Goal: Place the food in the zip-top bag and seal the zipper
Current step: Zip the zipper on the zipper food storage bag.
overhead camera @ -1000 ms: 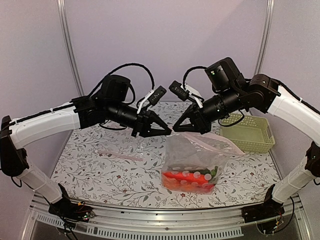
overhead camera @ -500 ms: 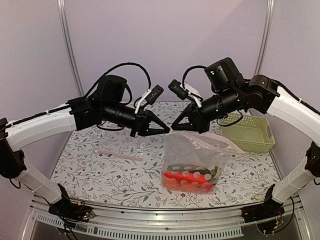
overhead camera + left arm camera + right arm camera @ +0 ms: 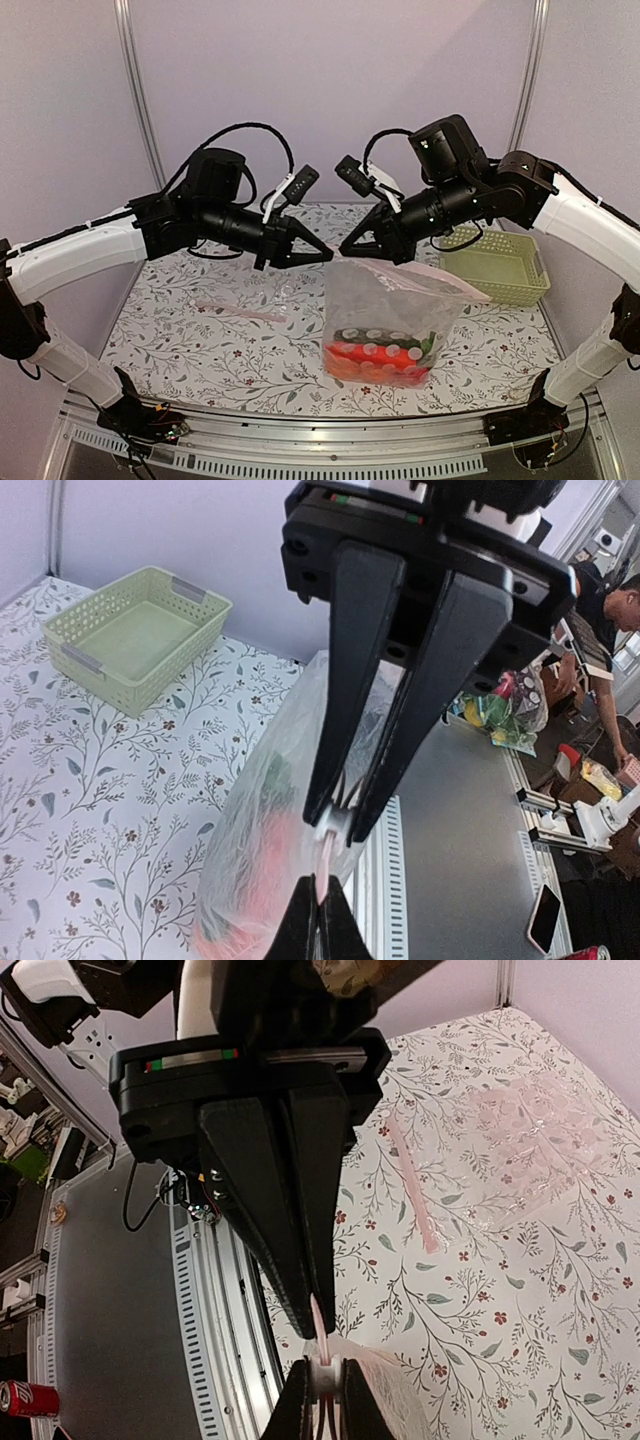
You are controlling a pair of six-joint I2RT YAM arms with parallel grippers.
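The clear zip-top bag [image 3: 385,305] hangs between my two grippers above the table, its bottom resting on the table. The food [image 3: 380,357] lies at its bottom: red and orange pieces and a dark green one. My left gripper [image 3: 328,257] is shut on the left end of the pinkish zipper strip [image 3: 325,865], with its fingertips [image 3: 305,920] pinched on it. My right gripper [image 3: 346,254] is shut on the white slider [image 3: 325,1375], right against the left gripper. The strip [image 3: 420,272] runs right from the slider along the bag's top.
A second flat clear bag with a pink strip [image 3: 240,311] lies on the table at the left, also in the right wrist view [image 3: 415,1195]. A pale yellow-green lattice basket [image 3: 497,266] stands empty at the back right. The metal rail of the table's front edge [image 3: 320,440] runs below.
Both grippers have shifted a little to the left together, still pinching the bag's top. The left arm has drawn back and the right arm has followed it.
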